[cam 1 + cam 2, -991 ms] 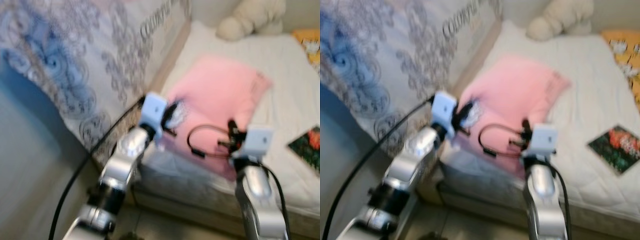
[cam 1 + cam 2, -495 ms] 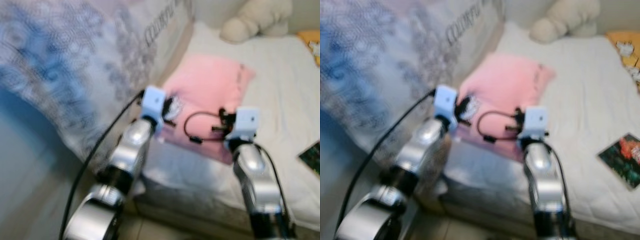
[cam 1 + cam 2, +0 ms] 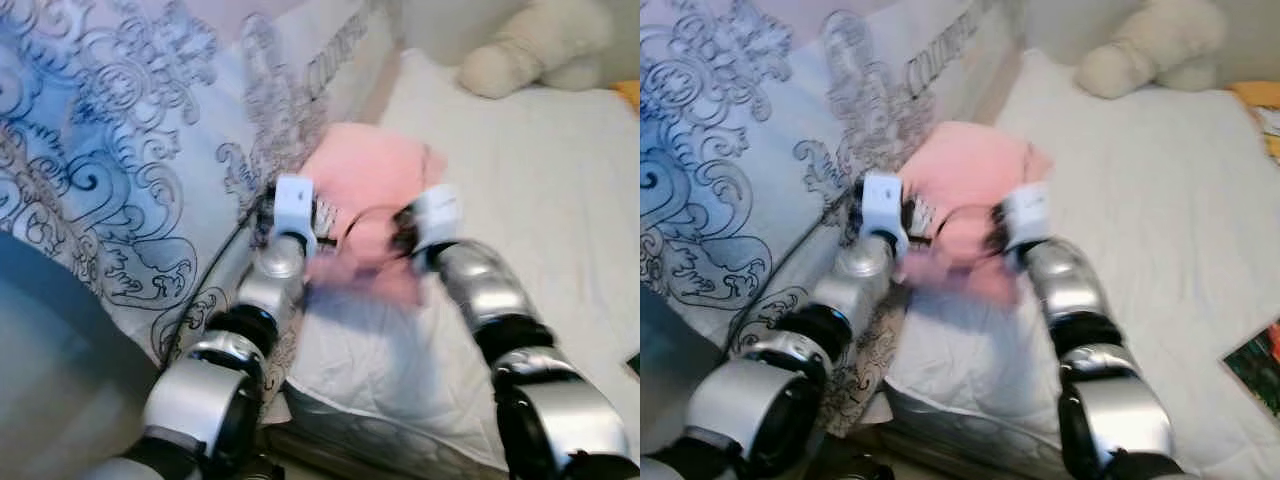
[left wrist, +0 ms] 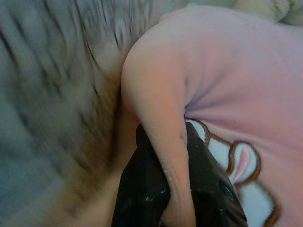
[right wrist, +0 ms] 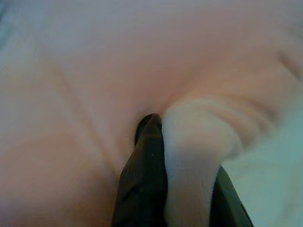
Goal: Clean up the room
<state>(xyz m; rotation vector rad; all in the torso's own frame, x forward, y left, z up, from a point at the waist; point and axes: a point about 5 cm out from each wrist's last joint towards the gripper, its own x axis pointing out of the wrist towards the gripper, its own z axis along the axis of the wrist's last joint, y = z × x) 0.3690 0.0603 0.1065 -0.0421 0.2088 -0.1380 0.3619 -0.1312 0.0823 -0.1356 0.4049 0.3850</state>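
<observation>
The pink pillow (image 3: 365, 200) is held up over the white mattress (image 3: 540, 200), close against the patterned blue-and-grey quilt (image 3: 130, 180) that rises along the robot's left side. It is soft and plain pink, with a small bunny-like patch outlined in brown on its cover, seen in the left wrist view. Its left and right sides are bunched where both arms meet them. The left gripper (image 4: 177, 189) has a fold of the pink cloth clamped between its black fingers, at the corner nearest the quilt. The right gripper (image 5: 165, 189) pinches another fold on the opposite side. Holding two points probably lets the robot lift the pillow evenly instead of dragging it by one corner. A cream plush toy (image 3: 535, 50) rests well apart, at the far end of the mattress.
</observation>
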